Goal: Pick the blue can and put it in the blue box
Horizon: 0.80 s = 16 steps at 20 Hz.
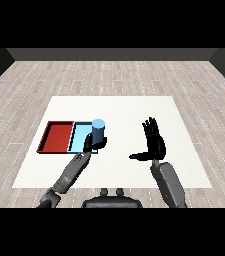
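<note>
The blue can (99, 130) stands upright over the right part of the light blue tray (79, 136); whether it rests on the tray floor I cannot tell. My left hand (89, 143) is curled round the can's lower part from the near side. Beside the blue tray, to its left, lies the red tray (57, 136). My right hand (154, 141) is raised over the table to the right of the can, fingers straight and thumb stretched out to the left, holding nothing.
The white table (134, 110) stretches well beyond both trays to the right and back. A grey wooden floor surrounds it. Both grey forearms come in from the lower corners.
</note>
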Tool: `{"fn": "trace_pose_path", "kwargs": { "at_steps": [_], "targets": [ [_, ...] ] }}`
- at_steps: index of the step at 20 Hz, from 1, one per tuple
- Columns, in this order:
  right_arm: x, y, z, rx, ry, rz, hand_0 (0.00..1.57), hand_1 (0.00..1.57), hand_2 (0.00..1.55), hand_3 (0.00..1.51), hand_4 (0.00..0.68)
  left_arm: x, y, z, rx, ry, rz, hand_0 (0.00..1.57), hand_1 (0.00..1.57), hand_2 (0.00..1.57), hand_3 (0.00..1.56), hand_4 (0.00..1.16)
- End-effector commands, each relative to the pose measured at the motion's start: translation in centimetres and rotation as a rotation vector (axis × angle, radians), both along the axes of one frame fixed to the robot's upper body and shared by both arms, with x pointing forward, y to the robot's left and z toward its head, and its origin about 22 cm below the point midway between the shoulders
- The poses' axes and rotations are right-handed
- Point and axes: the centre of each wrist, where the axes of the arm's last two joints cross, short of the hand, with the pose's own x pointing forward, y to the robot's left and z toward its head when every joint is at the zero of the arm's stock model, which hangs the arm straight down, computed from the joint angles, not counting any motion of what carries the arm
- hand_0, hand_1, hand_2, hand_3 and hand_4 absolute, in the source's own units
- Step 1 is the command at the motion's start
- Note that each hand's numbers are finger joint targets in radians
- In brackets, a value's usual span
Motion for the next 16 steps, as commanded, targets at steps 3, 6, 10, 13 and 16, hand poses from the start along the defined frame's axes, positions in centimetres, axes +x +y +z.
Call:
{"fn": "trace_pose_path", "kwargs": {
  "at_steps": [3, 6, 10, 13, 16],
  "targets": [
    [-1.2, -4.4, 0.5, -0.009, -0.009, -0.104, 0.00, 0.00, 0.00, 0.00, 0.000, 2.5, 4.9, 1.0, 0.068, 0.049, 0.131, 1.57, 1.57, 1.57, 1.49, 1.15],
    [-0.2, -5.4, 0.8, -0.022, 0.032, -0.123, 0.00, 0.00, 0.00, 0.00, 0.000, 2.4, 8.9, -0.1, 0.073, 0.111, 0.193, 1.57, 1.57, 1.57, 1.50, 1.12],
    [-0.5, -4.5, -1.2, -0.036, 0.052, -0.136, 0.00, 0.00, 0.00, 0.00, 0.000, 4.5, 13.8, 1.4, 0.088, 0.238, 0.281, 1.57, 1.57, 1.57, 1.50, 1.09],
    [-1.4, -3.1, 0.3, -0.005, 0.031, -0.154, 0.00, 0.00, 0.00, 0.00, 0.000, 4.7, 13.5, 0.0, 0.181, 0.322, 0.338, 1.57, 1.57, 1.57, 1.51, 1.06],
    [-1.3, -4.4, -1.9, -0.022, 0.049, -0.168, 0.00, 0.00, 0.00, 0.00, 0.000, 5.3, 13.8, -0.6, 0.245, 0.389, 0.364, 1.57, 1.57, 1.57, 1.49, 1.05]
  ]
}}
